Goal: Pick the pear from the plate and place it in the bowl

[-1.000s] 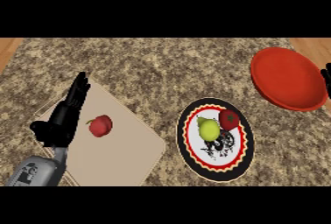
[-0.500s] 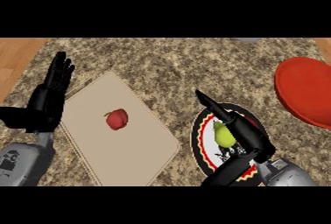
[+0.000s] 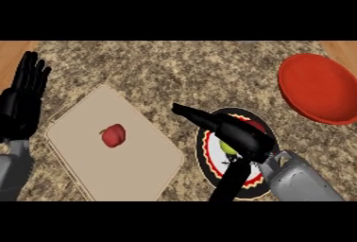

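A yellow-green pear point(image 3: 227, 148) lies on a round plate point(image 3: 206, 163) with a black, red and white rim, right of centre. My right hand point(image 3: 241, 136) hangs over the plate and covers most of the pear. Its fingers point(image 3: 195, 115) stretch straight toward the upper left, and the thumb point(image 3: 231, 182) points down past the plate's near rim, so the hand is open with the pear showing between them. The red bowl point(image 3: 317, 89) stands at the far right. At the left edge my left hand point(image 3: 22, 99) rests open, fingers up.
A beige cutting board point(image 3: 143, 156) lies left of the plate with a small red fruit point(image 3: 113, 135) on it. The speckled stone counter point(image 3: 174, 71) stretches behind the board and plate. Wooden strips show at the top corners.
My right hand has come further over the plate, now covering most of the pear with its fingers reaching past the far rim. The left hand stays raised at the left edge.
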